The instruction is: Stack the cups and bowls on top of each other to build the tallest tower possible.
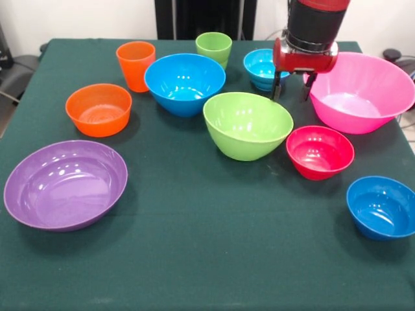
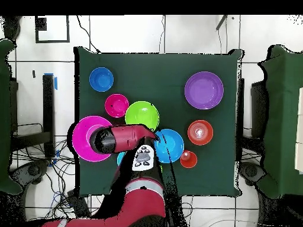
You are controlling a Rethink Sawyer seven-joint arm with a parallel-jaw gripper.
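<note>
On the counter (image 1: 194, 259), covered with a dark green cloth, all the bowls and cups stand separately, each with its opening up, and nothing is stacked. Every container which shows its inside looks empty.

The end effector (image 1: 292, 86) hangs between the huge pink bowl (image 1: 363, 94) and one small blue bowl (image 1: 262, 68). Its two dark fingers (image 1: 277, 87) are spread apart and they pinch nothing. Their tips are well above the cloth.

In the front view, the large lime green bowl (image 1: 248, 124) stands in the middle of the counter. The small red bowl (image 1: 320, 151) is just beside it on the right, and the second small blue bowl (image 1: 382, 207) is at the near right corner, apart from the others. The large blue bowl (image 1: 185, 83) stands behind the lime green bowl, close to it. The light green cup (image 1: 214, 48) is behind the large blue bowl, and the orange cup (image 1: 135, 65) is to its left. The medium orange bowl (image 1: 99, 109) is further left, and the wide purple bowl (image 1: 65, 184) lies at the near left, well apart from the rest.

In the overhead view, the arm (image 2: 124, 139) covers a part of the pink bowl and most of the small blue bowl beside it.
</note>
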